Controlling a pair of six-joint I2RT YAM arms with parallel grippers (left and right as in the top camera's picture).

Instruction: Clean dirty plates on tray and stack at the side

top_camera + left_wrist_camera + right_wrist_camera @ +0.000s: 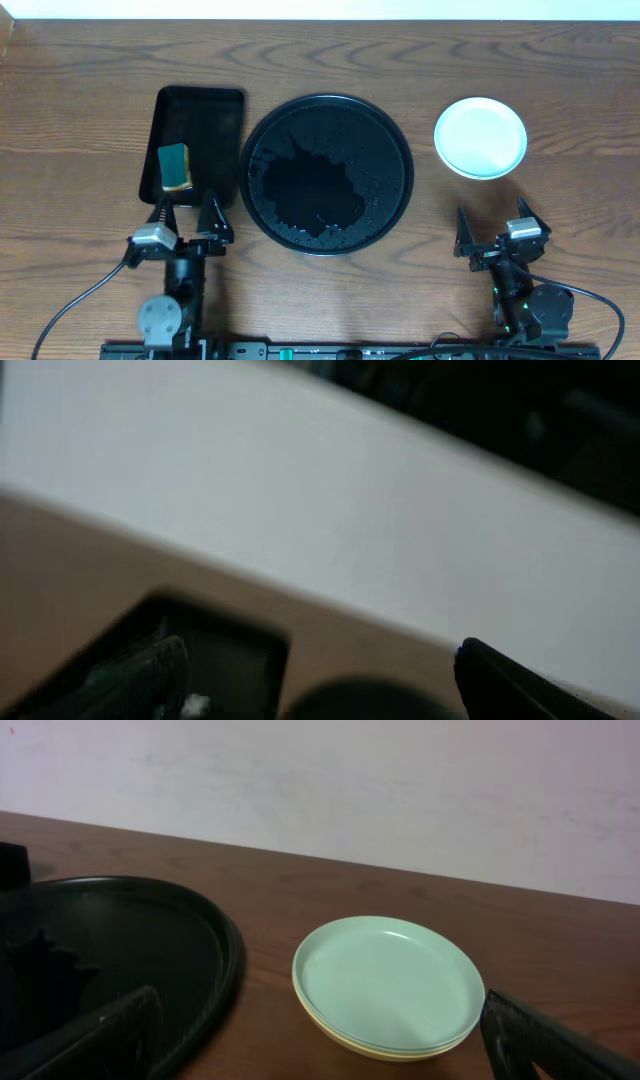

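Note:
The plates sit in one stack on the table to the right of the tray. In the right wrist view the stack has a mint-green plate on top and a pale yellow rim at the bottom. The round black tray is glossy and wet, with no plate on it; its rim shows in the right wrist view. My left gripper is open and empty near the table's front, below the rectangular tray. My right gripper is open and empty in front of the stack.
A smaller rectangular black tray stands left of the round tray and holds a green and yellow sponge. The left wrist view is blurred; it shows the rectangular tray's corner and a white wall.

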